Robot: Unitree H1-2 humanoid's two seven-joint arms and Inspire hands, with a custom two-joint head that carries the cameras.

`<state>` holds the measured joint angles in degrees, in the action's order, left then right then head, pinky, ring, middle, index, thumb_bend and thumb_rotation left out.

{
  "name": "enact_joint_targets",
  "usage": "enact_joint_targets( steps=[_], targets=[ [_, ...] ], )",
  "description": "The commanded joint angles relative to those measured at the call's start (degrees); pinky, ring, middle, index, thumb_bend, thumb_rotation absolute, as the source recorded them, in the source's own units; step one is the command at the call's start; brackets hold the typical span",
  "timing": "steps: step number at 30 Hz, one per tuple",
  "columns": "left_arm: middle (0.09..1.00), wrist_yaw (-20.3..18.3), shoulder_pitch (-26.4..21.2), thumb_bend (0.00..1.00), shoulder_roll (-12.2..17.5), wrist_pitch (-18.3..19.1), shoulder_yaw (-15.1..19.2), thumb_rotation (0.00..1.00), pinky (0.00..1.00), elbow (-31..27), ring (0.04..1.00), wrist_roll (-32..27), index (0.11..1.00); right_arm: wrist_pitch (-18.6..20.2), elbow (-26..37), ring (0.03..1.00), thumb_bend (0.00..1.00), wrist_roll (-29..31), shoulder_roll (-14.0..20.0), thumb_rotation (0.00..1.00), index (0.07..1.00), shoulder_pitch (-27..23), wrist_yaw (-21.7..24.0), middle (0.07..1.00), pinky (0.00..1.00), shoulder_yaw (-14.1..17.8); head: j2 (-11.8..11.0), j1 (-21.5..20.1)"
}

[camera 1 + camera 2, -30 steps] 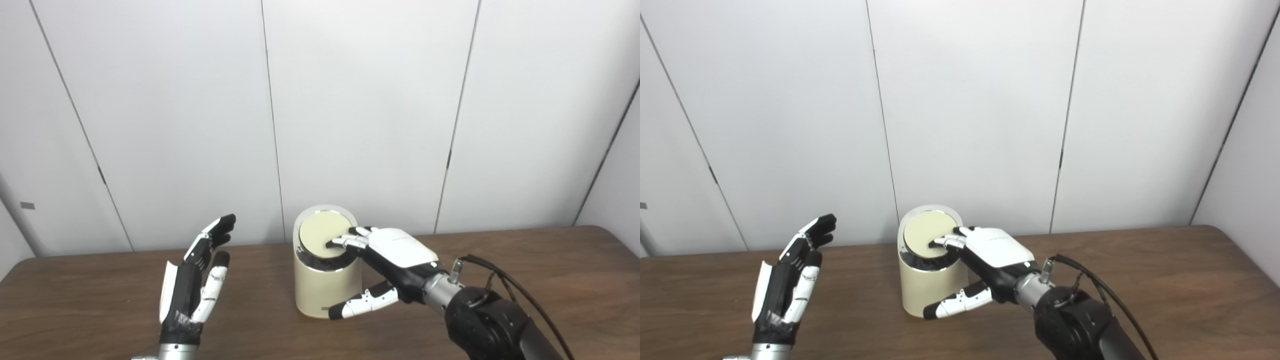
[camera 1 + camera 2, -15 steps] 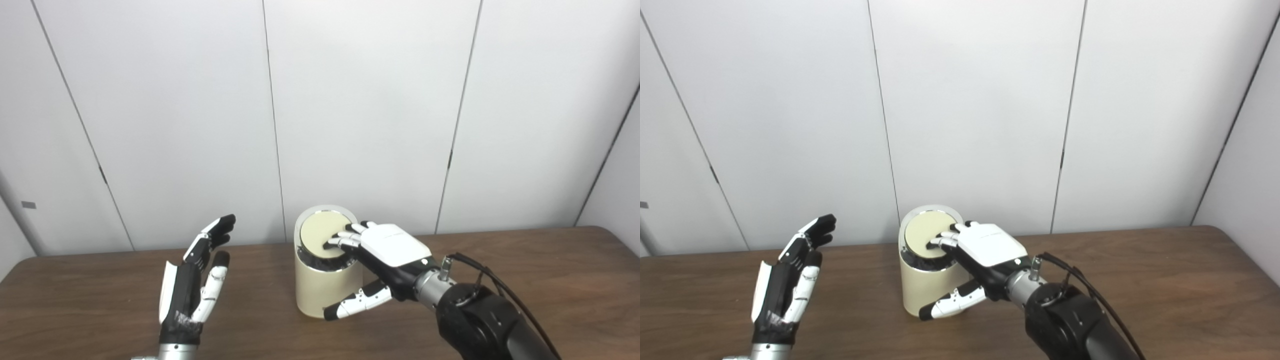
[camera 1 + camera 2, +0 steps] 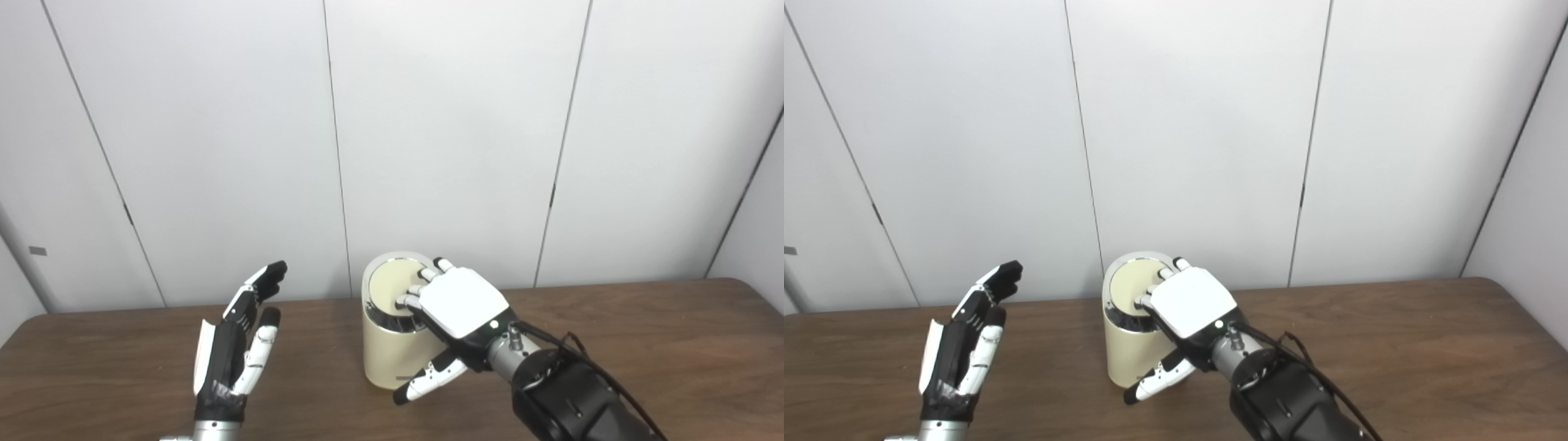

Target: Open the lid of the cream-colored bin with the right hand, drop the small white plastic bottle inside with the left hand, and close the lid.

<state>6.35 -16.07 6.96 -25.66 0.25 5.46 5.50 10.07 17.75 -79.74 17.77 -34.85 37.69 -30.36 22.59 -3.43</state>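
Fingers point(image 3: 415, 295) of the right hand point(image 3: 456, 303) rest spread on the tilted lid point(image 3: 392, 288) of the cream-colored bin point(image 3: 386, 355), which stands mid-bench point(image 3: 643, 343), thumb hanging beside its wall. The left hand point(image 3: 236, 352) hovers upright, spread and empty, well apart to the left.

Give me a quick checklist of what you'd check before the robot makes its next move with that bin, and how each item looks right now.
1. Right robot hand on the lid: ok, its fingers rest on top.
2. Lid closed: cannot tell; it looks pressed in, with a dark gap at its front edge.
3. Left robot hand out of the way: ok, it is open, empty, and left of the cream-colored bin.
4. Bin upright on the table: ok.
5. White bottle inside: cannot tell; no bottle is visible anywhere.
6. Right thumb clear of the bin: cannot tell; it points down in front of the wall.
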Motion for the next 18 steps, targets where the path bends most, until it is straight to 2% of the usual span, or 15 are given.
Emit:
enact_joint_targets(
  steps=[1, 5, 8, 10, 14, 16, 18],
  targets=[
    [0.852, -0.1, -1.7, 0.54, 0.2, -1.1, 0.6, 0.82, 0.86, -1.9, 0.863, -0.9, 0.839, -1.5, -2.1, 0.92, 0.98, -2.5, 0.4, 0.92, 0.793, 1.0, 5.1, 0.828, 0.97, -0.3, 0.0, -0.1],
    [0.852, -0.2, -1.7, 0.54, 0.3, -1.2, 0.8, 0.83, 0.86, -1.8, 0.866, -0.3, 0.84, -2.9, -2.0, 0.918, 0.98, -4.6, -0.2, 0.9, 0.799, 2.0, 4.7, 0.831, 0.96, 0.3, 0.0, -0.2],
    [0.852, -0.3, -1.7, 0.55, 0.3, -1.2, 0.8, 0.83, 0.86, -1.7, 0.864, -0.5, 0.84, -3.0, -1.7, 0.92, 0.97, -3.6, -0.8, 0.86, 0.8, 3.2, 1.3, 0.836, 0.98, 1.7, 0.1, -0.2],
    [0.852, -0.4, -1.7, 0.54, 0.3, -1.2, 0.8, 0.83, 0.86, -1.6, 0.862, -0.6, 0.84, -2.2, -1.4, 0.933, 0.94, -0.2, -2.2, 0.81, 0.809, 4.7, -2.9, 0.863, 1.0, 4.3, 0.1, 0.0],
    [0.852, -0.5, -1.5, 0.55, 0.1, -1.1, 1.0, 0.83, 0.86, -1.8, 0.862, -0.6, 0.842, -1.8, -1.9, 0.98, 0.84, 11.4, -5.9, 0.75, 0.876, 7.9, -13.1, 0.926, 1.0, 11.7, 0.1, 0.0],
    [0.853, -0.6, -1.5, 0.55, 0.3, -1.2, 1.0, 0.83, 0.85, -1.7, 0.862, -0.5, 0.843, -2.6, -2.5, 0.996, 0.79, 15.6, -7.0, 0.74, 0.942, 9.2, -17.5, 0.981, 1.0, 14.3, 0.0, 0.0],
    [0.854, -0.7, -1.6, 0.55, 0.3, -1.2, 1.0, 0.82, 0.85, -1.6, 0.861, -0.7, 0.842, -3.9, -3.7, 0.999, 0.75, 18.3, -7.5, 0.74, 0.982, 10.5, -22.2, 0.996, 1.0, 15.9, 0.0, 0.0]
  ],
)
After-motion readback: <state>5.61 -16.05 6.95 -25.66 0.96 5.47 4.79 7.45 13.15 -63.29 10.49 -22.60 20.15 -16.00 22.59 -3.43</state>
